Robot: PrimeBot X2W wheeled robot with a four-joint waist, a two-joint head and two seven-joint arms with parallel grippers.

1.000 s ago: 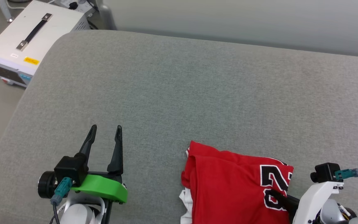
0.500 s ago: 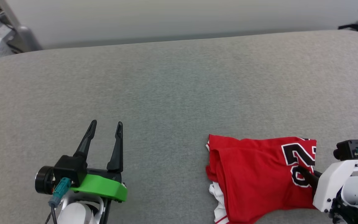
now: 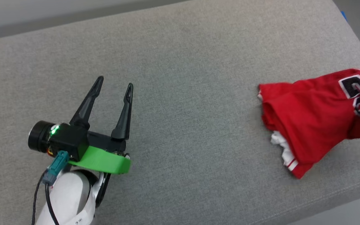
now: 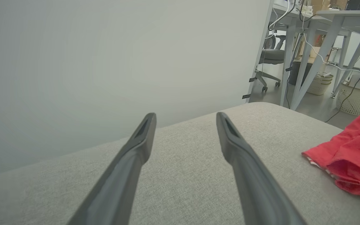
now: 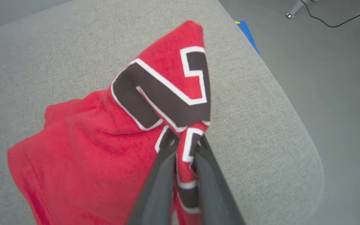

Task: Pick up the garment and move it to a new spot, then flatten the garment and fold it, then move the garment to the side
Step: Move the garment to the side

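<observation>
The garment point(image 3: 308, 122), a red jersey with black white-outlined numbers, is bunched near the right end of the grey padded surface point(image 3: 183, 93). Its numbered part is pulled up off the surface while its lower part trails on it. In the right wrist view my right gripper point(image 5: 184, 137) is shut on a pinch of the garment point(image 5: 105, 140) at the numbers. My left gripper point(image 3: 115, 82) hovers far to the left, open, with nothing between its fingers. In the left wrist view the left gripper point(image 4: 186, 116) points along the surface, and the garment point(image 4: 352, 156) lies at the right.
The padded surface ends in a rounded corner point(image 5: 305, 150) just right of the garment, with grey floor and a blue tape mark point(image 5: 247, 34) beyond. A pale wall panel point(image 4: 105, 62) stands behind the surface. Desk legs point(image 4: 311, 65), a chair and baskets stand further off.
The head camera has swung to the right. My right gripper has carried the garment to the right, away from the left gripper, toward the surface's right end. The left gripper stays open.
</observation>
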